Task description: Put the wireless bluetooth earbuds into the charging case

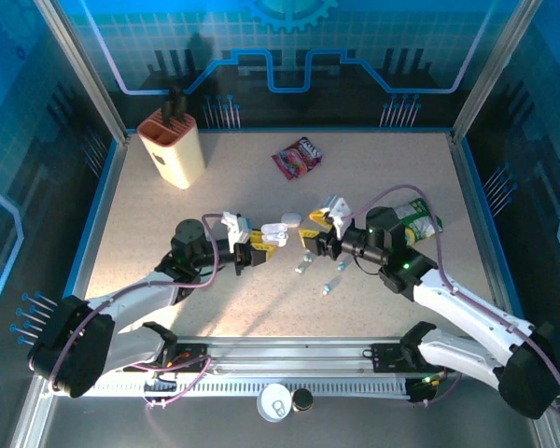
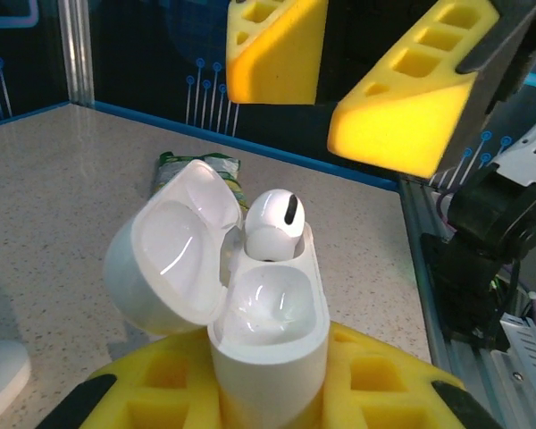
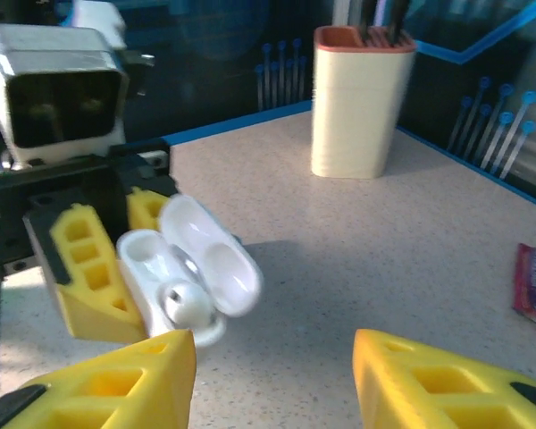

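- Left jaws were clamped on the lower body of the charging case (image 2: 268, 357), with its lid (image 2: 165, 259) swung open to one side.
- Right jaws stood wide apart & empty, just beyond the case.
- One earbud (image 2: 272, 225) sat in the far socket; the near socket (image 2: 266, 304) looked empty.
- Loose earbuds (image 1: 302, 266) lay on the bench (image 1: 401, 168), near the right jaws, apart from the case.
- Step in hand, prob.: fetch a loose bud.
- Doing it well meant a light pinch on the head, stem down, lined up w/ the near socket, clear of the lid and the seated bud.
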`<state>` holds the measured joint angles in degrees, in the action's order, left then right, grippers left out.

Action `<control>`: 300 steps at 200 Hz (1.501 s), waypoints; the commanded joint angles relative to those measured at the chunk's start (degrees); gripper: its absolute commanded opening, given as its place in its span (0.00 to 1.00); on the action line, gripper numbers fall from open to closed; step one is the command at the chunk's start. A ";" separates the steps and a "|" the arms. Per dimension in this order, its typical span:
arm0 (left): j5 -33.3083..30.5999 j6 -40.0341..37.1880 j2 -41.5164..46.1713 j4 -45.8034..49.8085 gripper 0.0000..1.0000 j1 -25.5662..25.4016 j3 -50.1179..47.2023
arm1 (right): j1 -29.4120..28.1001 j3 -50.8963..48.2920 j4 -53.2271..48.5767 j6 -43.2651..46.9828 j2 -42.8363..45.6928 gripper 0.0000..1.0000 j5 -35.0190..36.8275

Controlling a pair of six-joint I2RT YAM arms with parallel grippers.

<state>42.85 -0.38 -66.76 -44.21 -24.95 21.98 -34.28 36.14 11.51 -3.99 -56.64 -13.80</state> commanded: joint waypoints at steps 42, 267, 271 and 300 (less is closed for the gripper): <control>-0.38 -1.64 0.14 -4.33 0.12 0.53 -1.58 | 9.16 5.61 -11.39 -20.68 -16.52 0.47 2.07; 0.14 -2.43 4.27 -0.31 0.14 0.54 -2.76 | 0.95 34.24 -38.23 -8.16 -54.53 0.41 1.68; 0.13 -2.51 4.33 -0.27 0.14 0.58 -2.90 | 0.81 34.41 -38.66 -7.93 -54.56 0.41 1.67; -0.14 -2.68 4.49 -0.17 0.14 0.60 -2.94 | -0.47 35.87 -41.86 -6.08 -54.96 0.41 1.93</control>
<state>42.37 -1.67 -63.46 -44.40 -24.80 19.66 -33.39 69.89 -25.28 -12.64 -110.21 -11.16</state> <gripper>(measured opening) 0.212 0.414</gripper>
